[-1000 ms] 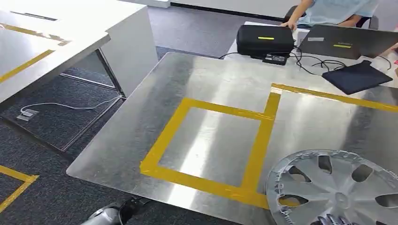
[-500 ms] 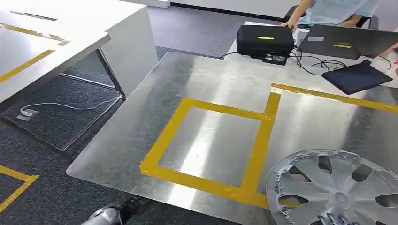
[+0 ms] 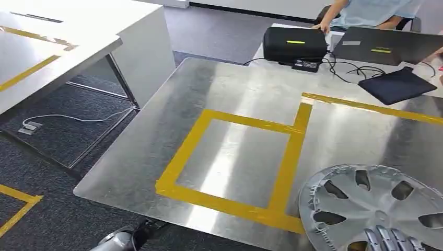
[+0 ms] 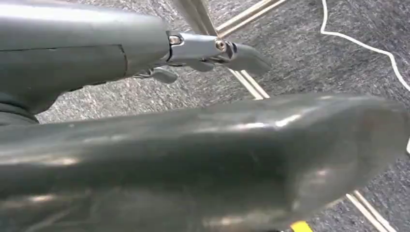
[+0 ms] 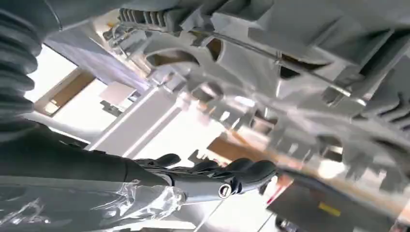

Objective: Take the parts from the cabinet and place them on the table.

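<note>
Head view: silver hubcap [image 3: 373,209] is held up over the near part of the metal desk [image 3: 156,136], part of it out of frame right and bottom. It is just right of the yellow tape square [image 3: 235,162], its left rim overlapping the tape's near right corner. Right robot hand [image 3: 391,240] comes in at the bottom edge, silver fingers [image 3: 377,239] lying over the hubcap's near rim, so it is grasping the hubcap. A second yellow tape line [image 3: 371,107] runs off to the right from the square's far corner. Far side of the desk: black case [image 3: 294,44] with a yellow label, a dark laptop [image 3: 386,46], cables, a dark flat pouch [image 3: 397,85]. A person in a light blue top [image 3: 373,10] sits behind, one hand on the case. White desk [image 3: 57,47] with yellow tape at far left, white cable [image 3: 78,118] on the grey carpet. Left arm [image 3: 120,240] pokes in at bottom, below the desk edge.

Left wrist view: left robot hand [image 4: 193,145] is close to the lens and blurred, thick grey thumb across the frame, one dark finger [image 4: 241,53] stretched straight out, nothing in it; reads as released. Behind it grey carpet, metal desk legs [image 4: 241,77], the white cable.

Right wrist view: right robot hand's dark fingers [image 5: 241,174] are curled up under the hubcap, its ribbed grey underside [image 5: 270,72] filling the upper frame. Contact point itself is blurred. Clear plastic wrap [image 5: 145,198] on the wrist.
</note>
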### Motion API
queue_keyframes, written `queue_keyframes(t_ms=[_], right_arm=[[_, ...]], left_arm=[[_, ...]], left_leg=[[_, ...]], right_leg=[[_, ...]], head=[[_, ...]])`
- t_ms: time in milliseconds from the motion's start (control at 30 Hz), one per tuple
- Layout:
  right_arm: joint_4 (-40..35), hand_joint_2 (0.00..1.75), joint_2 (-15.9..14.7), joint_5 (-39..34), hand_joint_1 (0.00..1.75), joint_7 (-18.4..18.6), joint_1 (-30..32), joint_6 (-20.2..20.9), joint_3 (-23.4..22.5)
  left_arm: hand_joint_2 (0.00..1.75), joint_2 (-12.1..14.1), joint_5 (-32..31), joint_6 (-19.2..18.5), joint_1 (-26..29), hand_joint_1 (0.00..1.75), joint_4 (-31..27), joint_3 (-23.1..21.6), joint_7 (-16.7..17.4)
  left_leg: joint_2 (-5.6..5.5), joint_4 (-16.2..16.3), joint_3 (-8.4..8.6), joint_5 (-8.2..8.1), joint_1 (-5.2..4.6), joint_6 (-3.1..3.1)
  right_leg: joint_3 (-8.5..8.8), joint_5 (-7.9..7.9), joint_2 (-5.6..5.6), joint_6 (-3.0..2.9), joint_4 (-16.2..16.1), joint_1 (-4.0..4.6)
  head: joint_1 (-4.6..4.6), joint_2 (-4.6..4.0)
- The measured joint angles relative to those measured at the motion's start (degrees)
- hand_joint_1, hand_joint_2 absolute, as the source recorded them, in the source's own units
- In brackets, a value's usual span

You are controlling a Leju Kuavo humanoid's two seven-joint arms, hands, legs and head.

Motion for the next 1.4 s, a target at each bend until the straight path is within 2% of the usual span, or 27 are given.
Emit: queue_keyframes(t_ms=[67, 100, 200, 233, 267, 300, 333, 367, 400, 467, 500, 533, 567, 633, 667, 700, 800, 867, 967, 1000, 1067, 1133, 1167, 1200, 1333, 1367, 1400], right_arm=[[-1.68, 1.75, 0.04, 0.16, 0.00, -0.67, -1.60, -3.28, 0.41], [-2.32, 1.75, 1.38, 0.26, 0.00, -2.91, -2.99, -8.20, 0.94], [-2.52, 1.75, 9.32, 0.33, 0.00, -18.81, -4.87, -29.45, 0.68], [-2.54, 1.75, 12.18, 0.35, 0.00, -24.59, -5.15, -34.60, 0.85], [-2.63, 1.75, 13.98, 0.31, 0.00, -26.71, -5.30, -36.46, 0.83], [-2.65, 1.75, 15.13, 0.20, 0.00, -26.69, -5.32, -36.37, 0.83], [-2.63, 1.75, 16.36, 0.13, 0.00, -26.81, -5.13, -36.48, 0.83], [-2.61, 1.75, 17.57, 0.16, 0.00, -27.34, -5.01, -36.85, 0.83], [-2.58, 1.75, 18.31, 0.16, 0.00, -27.78, -5.03, -37.23, 0.85], [-2.45, 1.75, 19.80, 0.15, 0.00, -27.54, -4.98, -38.06, 0.98], [-2.39, 1.75, 20.22, 0.15, 0.00, -26.74, -5.07, -38.65, 1.33], [-2.32, 1.75, 20.46, 0.13, 0.00, -25.98, -5.16, -38.89, 1.86], [-2.30, 1.75, 20.59, 0.16, 0.00, -25.06, -5.27, -39.04, 2.12], [-2.30, 1.75, 20.59, 0.16, 0.00, -23.19, -5.66, -39.11, 3.12], [-2.21, 1.75, 20.59, 0.15, 0.00, -22.86, -6.07, -39.13, 3.46], [-2.19, 1.75, 20.61, 0.20, 0.00, -22.64, -6.02, -39.19, 3.74], [-2.15, 1.75, 20.63, 0.22, 0.00, -22.40, -6.20, -39.24, 4.46], [-2.17, 1.75, 20.68, 0.22, 0.00, -22.40, -6.31, -39.24, 4.81], [-2.15, 1.75, 20.74, 0.26, 0.00, -22.40, -6.53, -39.24, 5.00], [-2.13, 1.75, 20.74, 0.24, 0.00, -22.40, -6.58, -39.24, 5.14], [-2.10, 1.75, 20.74, 0.26, 0.00, -22.40, -6.65, -39.24, 5.29], [-2.10, 1.75, 20.74, 0.26, 0.00, -22.40, -6.74, -39.24, 5.33], [-2.10, 1.75, 20.74, 0.26, 0.00, -22.40, -6.74, -39.22, 5.36], [-2.10, 1.75, 20.74, 0.24, 0.00, -22.27, -6.71, -39.22, 5.36], [-2.10, 1.75, 20.74, 0.26, 0.00, -20.15, -6.88, -39.33, 6.41], [-2.10, 1.75, 20.74, 0.26, 0.00, -19.25, -6.96, -39.35, 6.80], [-2.08, 1.75, 20.70, 0.24, 0.00, -17.65, -7.60, -39.46, 7.57]], left_arm=[[0.00, 0.00, 0.26, 0.24, 0.09, 0.00, 0.00, 0.07, -0.37], [0.00, 0.00, 0.44, 0.26, 0.12, 0.00, 0.00, 0.13, -0.55], [0.00, -0.11, 0.70, 0.26, 0.24, 0.00, 0.00, 0.48, -0.81], [0.00, -0.11, 0.81, 0.26, 0.26, 0.00, 0.00, 0.53, -0.83], [0.00, -0.15, 0.87, 0.28, 0.26, 0.00, 0.00, 0.53, -0.85], [0.00, -0.24, 0.92, 0.28, 0.24, 0.00, -0.02, 0.57, -0.85], [0.00, -0.42, 0.96, 0.31, 0.27, 0.00, -0.02, 0.66, -0.85], [0.00, -0.42, 1.03, 0.31, 0.50, 0.00, -0.02, 0.83, -0.89], [0.00, -0.39, 1.09, 0.33, 0.63, 0.00, -0.02, 0.98, -1.05], [0.00, -0.28, 1.22, 0.37, 0.77, 0.00, -0.02, 1.12, -1.20], [0.00, -0.17, 1.42, 0.39, 0.80, 0.00, -0.02, 1.22, -1.31], [0.00, -0.17, 1.55, 0.39, 0.83, 0.00, -0.02, 1.36, -1.35], [0.00, -0.20, 1.55, 0.39, 0.90, 0.00, -0.02, 1.42, -1.38], [0.00, -0.15, 1.62, 0.39, 0.99, 0.00, -0.02, 1.53, -1.38], [0.00, -0.04, 1.64, 0.42, 0.98, 0.00, -0.02, 1.60, -1.38], [0.00, 0.02, 1.64, 0.46, 1.07, 0.00, -0.02, 1.66, -1.35], [0.00, 0.15, 1.68, 0.50, 1.22, 0.00, -0.02, 1.86, -1.38], [0.00, 0.20, 1.68, 0.50, 1.31, 0.00, 0.00, 1.92, -1.35], [0.00, 0.37, 1.68, 0.50, 1.34, 0.00, 0.00, 2.12, -1.33], [0.00, 0.37, 1.68, 0.50, 1.34, 0.00, -0.02, 2.17, -1.38], [0.00, 0.35, 1.68, 0.50, 1.28, 0.00, -0.02, 2.21, -1.42], [0.00, 0.35, 1.68, 0.50, 1.13, 0.00, -0.02, 2.25, -1.53], [0.00, 0.28, 1.68, 0.50, 1.08, 0.00, -0.02, 2.25, -1.53], [0.00, -0.07, 1.70, 0.50, 0.82, 0.00, -0.02, 2.27, -1.64], [0.00, -0.04, 1.86, 0.55, 0.58, 0.00, -0.02, 2.38, -1.84], [0.00, -0.07, 1.99, 0.61, 0.39, 0.00, -0.02, 2.43, -1.90], [0.00, -0.11, 2.10, 0.79, 0.20, 0.00, -0.02, 2.43, -1.99]], left_leg=[[-0.01, 0.19, -0.03, -0.03, -0.15, 0.07], [0.00, 0.19, -0.02, -0.03, -0.15, 0.10], [-0.08, 0.22, -0.03, -0.13, -0.27, 0.36], [-0.08, 0.21, 0.00, -0.16, -0.42, 0.57], [0.06, 0.14, 0.04, -0.11, -0.49, 0.76], [0.34, -0.47, 0.26, 0.17, -0.30, 1.03], [1.00, -1.38, 0.63, 0.67, 0.14, 1.27], [1.29, -1.67, 0.72, 0.71, 0.11, 1.48], [1.63, -1.67, 0.69, 0.72, 0.11, 1.52], [2.53, -1.63, 0.72, 0.58, 0.03, 1.49], [2.92, -1.60, 0.74, 0.51, 0.04, 1.40], [3.20, -1.60, 0.84, 0.39, 0.09, 1.23], [3.35, -1.56, 0.98, 0.25, 0.19, 0.99], [3.42, -1.10, 1.21, -0.20, 0.53, 0.27], [3.43, -0.89, 1.24, -0.38, 0.40, -0.17], [3.36, -0.40, 1.11, -0.59, 0.20, -0.68], [3.37, -0.75, 1.01, -0.13, 0.46, -1.59], [3.54, 0.69, 0.27, -1.77, 0.60, -2.03], [3.53, 14.10, -6.05, -8.43, 0.48, -2.07], [3.53, 17.41, -7.64, -9.21, 0.46, -2.02], [3.53, 15.81, -6.99, -6.62, 0.49, -1.93], [3.55, 6.05, -2.18, -1.15, 0.59, -1.91], [3.57, 1.99, -0.22, -0.21, 0.74, -2.07], [3.33, 0.12, 0.55, -1.01, 0.46, -1.93], [3.37, 0.18, 0.12, -0.48, 0.41, -0.03], [3.45, 0.16, 0.10, -0.35, 0.46, 0.34], [3.45, 0.16, 0.04, -0.27, 0.45, 0.66]], right_leg=[[-0.01, 0.09, 0.03, 0.14, -0.11, -0.17], [-0.07, 0.10, 0.11, 0.16, -0.11, -0.22], [-0.56, -0.03, 0.01, 0.38, -0.19, -0.35], [-0.53, -0.04, 0.07, 0.47, -0.22, -0.50], [-0.55, 0.10, 0.30, 0.67, -0.47, -0.58], [-0.58, 0.20, 0.63, 0.86, -0.68, -0.48], [-0.45, -0.24, -0.74, 0.61, -0.30, -0.39], [-1.34, -1.69, -4.11, 0.75, 1.59, -0.11], [-3.24, -3.87, -5.93, 1.00, 5.24, -0.16], [-7.90, -7.78, -7.00, 1.49, 14.46, -0.41], [-9.42, -8.13, -7.06, 1.69, 17.02, -0.47], [-9.35, -6.88, -7.07, 1.84, 16.40, -0.58], [-7.82, -4.47, -7.10, 1.98, 13.04, -0.75], [-2.33, 0.85, -7.31, 2.35, 2.27, -1.15], [-1.63, 0.30, -7.27, 2.36, 0.98, -0.86], [-1.34, 0.78, -6.89, 1.42, 0.54, -0.84], [-2.03, 0.83, -6.83, 0.27, 1.41, -0.49], [-2.01, 1.11, -6.85, -0.63, 1.13, -0.74], [-2.39, 1.19, -6.95, -1.31, 1.17, -0.52], [-2.41, 1.19, -6.94, -1.33, 1.17, -0.47], [-2.27, 1.18, -6.87, -1.31, 1.18, -0.55], [-1.94, 1.02, -6.74, -0.98, 1.20, -0.89], [-1.91, 0.93, -6.68, -0.53, 1.23, -0.76], [-2.24, 0.73, -6.53, -0.06, 1.76, -0.43], [-2.00, 1.39, -6.50, 1.36, 0.61, -0.82], [-2.68, 0.43, -6.81, 1.49, 1.51, -0.86], [-3.79, -1.74, -7.06, 1.56, 4.38, -0.78]], head=[[0.00, 0.00], [-0.04, 0.00], [-0.07, 0.00], [-0.04, 0.00], [-0.13, 0.00], [-0.07, 0.00], [-0.04, 0.00], [0.37, 0.00], [0.55, 0.00], [0.48, 0.00], [0.50, 0.00], [0.50, 0.00], [0.50, 0.00], [0.52, 0.00], [0.55, 0.00], [0.59, -0.02], [0.28, 0.00], [0.07, 0.00], [-0.35, 0.00], [-0.37, 0.00], [-0.37, 0.00], [-0.37, 0.00], [-0.42, 0.00], [-0.68, 0.00], [-0.33, 0.00], [-0.20, 0.00], [0.04, 0.00]])
